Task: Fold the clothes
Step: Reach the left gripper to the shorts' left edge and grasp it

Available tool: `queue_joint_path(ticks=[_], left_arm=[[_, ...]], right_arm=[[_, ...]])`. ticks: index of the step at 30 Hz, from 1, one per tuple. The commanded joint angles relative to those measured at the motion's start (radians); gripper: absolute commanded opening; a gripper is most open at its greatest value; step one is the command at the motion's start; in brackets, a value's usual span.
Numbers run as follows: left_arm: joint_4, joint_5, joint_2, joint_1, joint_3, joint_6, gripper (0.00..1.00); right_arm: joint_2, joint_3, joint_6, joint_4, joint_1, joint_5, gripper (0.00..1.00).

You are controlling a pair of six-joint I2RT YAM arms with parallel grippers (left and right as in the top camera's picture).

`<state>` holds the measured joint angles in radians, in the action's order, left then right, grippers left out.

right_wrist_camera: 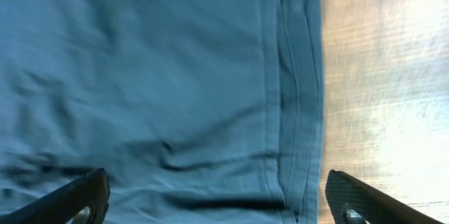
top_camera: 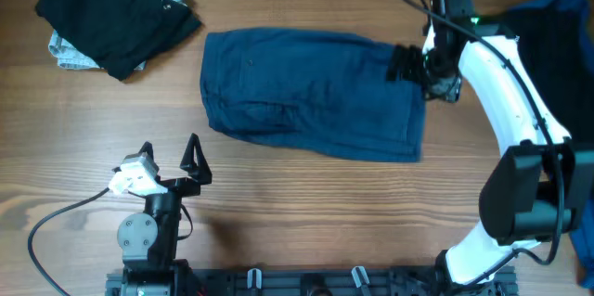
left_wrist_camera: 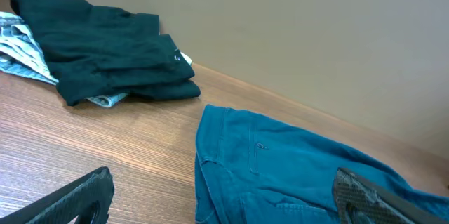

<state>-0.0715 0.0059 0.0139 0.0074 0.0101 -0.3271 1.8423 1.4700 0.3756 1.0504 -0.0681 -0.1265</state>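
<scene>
**Progress.** The navy garment (top_camera: 311,92) lies mid-desk, laid out as a rough rectangle with rounded corners. It looks folded at least once, though its lower edge is uneven and a further fold appears due. At the far left corner of the desk (top_camera: 306,212), a black garment (top_camera: 116,13) sits in a loose stack on a pale grey-blue garment (top_camera: 63,52). I judge this to be the finished pile. More dark and bright blue clothing (top_camera: 557,13) is bunched at the right edge and seems to be awaiting handling.

**End effectors.** The right end effector (top_camera: 411,62) is over the navy garment's right edge. Its fingers are spread wide and grasp nothing. It does not touch the cloth. The left end effector (top_camera: 169,159) is near the front edge, well apart from all clothing, and is likewise spread and empty.

**Materials.** The navy cloth is a soft, matte weave with shallow creases and a stitched hem (right_wrist_camera: 298,76). The desk is smooth wood-grain.
</scene>
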Motion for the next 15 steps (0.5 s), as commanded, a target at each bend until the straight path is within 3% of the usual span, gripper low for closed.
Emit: queue_joint_path(ticks=[1, 4, 10, 15], left_arm=[[-0.003, 0.026, -0.007, -0.005, -0.004, -0.003, 1.0], [0.043, 0.107, -0.007, -0.005, -0.004, -0.003, 1.0], [0.14, 0.411, -0.007, -0.005, -0.004, -0.003, 1.0], [0.124, 0.455, 0.056, -0.005, -0.004, -0.063, 1.0]], right_arm=[[0.016, -0.079, 0.01, -0.001, -0.014, -0.092, 0.95], [0.016, -0.136, 0.039, -0.007, -0.014, -0.1, 0.97], [0.016, -0.193, 0.077, -0.015, -0.014, -0.1, 1.0], [0.016, -0.251, 0.101, -0.031, -0.021, -0.1, 1.0]])
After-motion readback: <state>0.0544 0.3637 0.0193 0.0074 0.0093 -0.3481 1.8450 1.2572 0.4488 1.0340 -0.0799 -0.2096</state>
